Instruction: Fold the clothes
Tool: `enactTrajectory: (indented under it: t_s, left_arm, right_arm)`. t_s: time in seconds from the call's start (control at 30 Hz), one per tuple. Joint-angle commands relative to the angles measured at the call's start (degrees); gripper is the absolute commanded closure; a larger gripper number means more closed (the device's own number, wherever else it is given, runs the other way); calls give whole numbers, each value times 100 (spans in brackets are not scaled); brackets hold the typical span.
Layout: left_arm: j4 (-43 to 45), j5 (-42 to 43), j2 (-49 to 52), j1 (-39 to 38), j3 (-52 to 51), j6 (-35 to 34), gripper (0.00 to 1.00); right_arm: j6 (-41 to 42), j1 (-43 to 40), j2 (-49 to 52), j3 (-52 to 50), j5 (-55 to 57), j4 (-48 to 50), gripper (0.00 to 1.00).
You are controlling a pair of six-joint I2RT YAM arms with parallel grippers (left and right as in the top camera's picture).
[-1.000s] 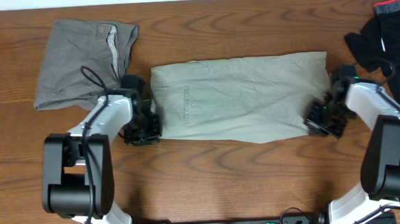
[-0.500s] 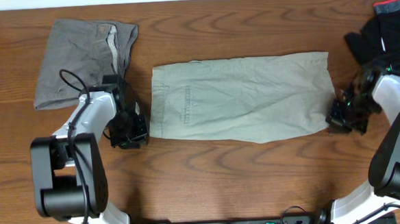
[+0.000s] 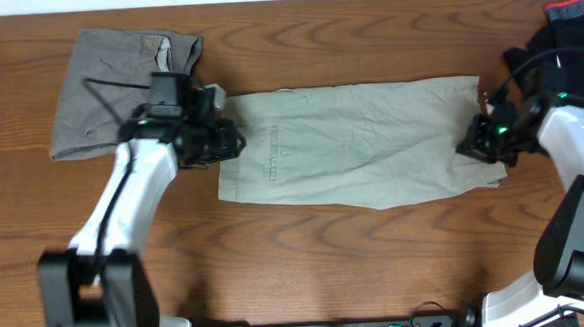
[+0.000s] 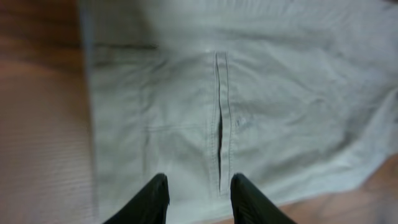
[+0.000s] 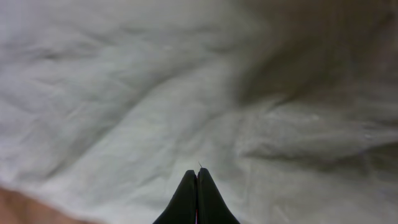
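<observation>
The pale khaki trousers [image 3: 356, 145] lie folded flat across the middle of the table, with a seam and pocket slit in the left wrist view [image 4: 273, 93]. Grey shorts [image 3: 113, 88] lie crumpled at the back left. My left gripper [image 3: 231, 144] hovers over the trousers' left end, near its far corner. Its fingers [image 4: 158, 190] are open and hold nothing [image 4: 199, 185]. My right gripper [image 3: 469, 144] sits over the trousers' right end. It is shut [image 5: 197, 175], fingertips pressed together above the wrinkled cloth [image 5: 124, 93], and no fold shows between them.
A dark pile of garments [image 3: 571, 39] with a red band lies at the back right, close behind my right arm. Bare wood [image 3: 307, 263] runs along the front of the table.
My left gripper has moved from the trousers' near-left corner, out to the left, then up over the left end, its fingers opening. The right gripper has swung out right and back onto the right end.
</observation>
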Motion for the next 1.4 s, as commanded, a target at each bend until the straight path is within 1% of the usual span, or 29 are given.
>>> enactTrajectory:
  t_s: [0.0, 0.07, 0.17, 0.27, 0.3, 0.37, 0.5, 0.53, 0.57, 0.6, 0.63, 0.7, 0.73, 0.8, 0.87, 0.9, 0.97, 1.0, 1.07, 1.17, 1.27, 1.37]
  left_arm:
    - [94, 348, 699, -76, -157, -52, 66]
    - [-59, 573, 981, -74, -157, -50, 66]
    - [-299, 562, 1261, -72, -157, -46, 67]
    - [-468, 374, 1421, -68, -157, -55, 67]
    - [-492, 369, 1438, -55, -157, -85, 70]
    - [-496, 271, 1438, -17, -157, -254, 71]
    - [-540, 214, 1438, 114, -157, -380, 71]
    - [-568, 219, 1438, 153, -157, -380, 71]
    - [-584, 221, 1438, 184, -157, -380, 71]
    - [-588, 221, 1438, 214, -157, -378, 71]
    - [-584, 223, 1438, 234, -157, -378, 71]
    - [-575, 223, 1438, 243, -157, -378, 71]
    - [-573, 223, 1438, 243, -157, -378, 71]
    - [-573, 223, 1438, 243, -157, -378, 71]
    - [-553, 223, 1438, 243, -157, -378, 71]
    - [-546, 223, 1438, 243, -157, -378, 70]
    - [-529, 223, 1438, 243, -157, -378, 70]
    - [-527, 223, 1438, 243, -157, -378, 70]
    - [-527, 223, 1438, 243, -157, -378, 71]
    - [-481, 223, 1438, 243, -157, -378, 71]
    - [-446, 223, 1438, 243, -157, -404, 70]
    - [-450, 223, 1438, 243, -157, -424, 71]
  right_arm:
    - [1373, 11, 72, -378, 802, 50, 99]
    - [1563, -81, 72, -402, 1161, -181, 99]
    - [1644, -302, 72, -402, 2079, -485, 99]
    - [1751, -621, 72, -402, 3014, -763, 99]
    - [1751, -748, 72, -402, 3261, -844, 99]
    - [1749, -968, 72, -402, 3563, -909, 99]
    - [1744, -1318, 72, -402, 3545, -874, 99]
    - [1683, -1388, 70, -387, 3338, -839, 99]
    - [1453, -1427, 66, -358, 2977, -804, 99]
    - [975, -1451, 59, -310, 2334, -715, 99]
    - [310, -1451, 39, -260, 1462, -595, 99]
    - [-656, -1434, -7, -164, -33, -505, 99]
    - [-892, -1421, -20, -107, -704, -492, 99]
    - [-984, -1366, -24, -31, -1484, -487, 99]
    - [-1095, -1266, -22, -28, -1871, -411, 99]
    - [-1091, -1193, -20, -31, -1864, -369, 99]
    - [-1014, -1047, -15, -44, -1637, -262, 99]
    - [-787, -960, -11, -61, -1327, -173, 99]
    - [-190, -776, -9, -153, -433, 94, 99]
    - [389, -472, 24, -424, 682, 597, 99]
    - [833, -275, 83, -807, 1154, 988, 99]
    - [1375, -280, 92, -1082, 1843, 960, 99]
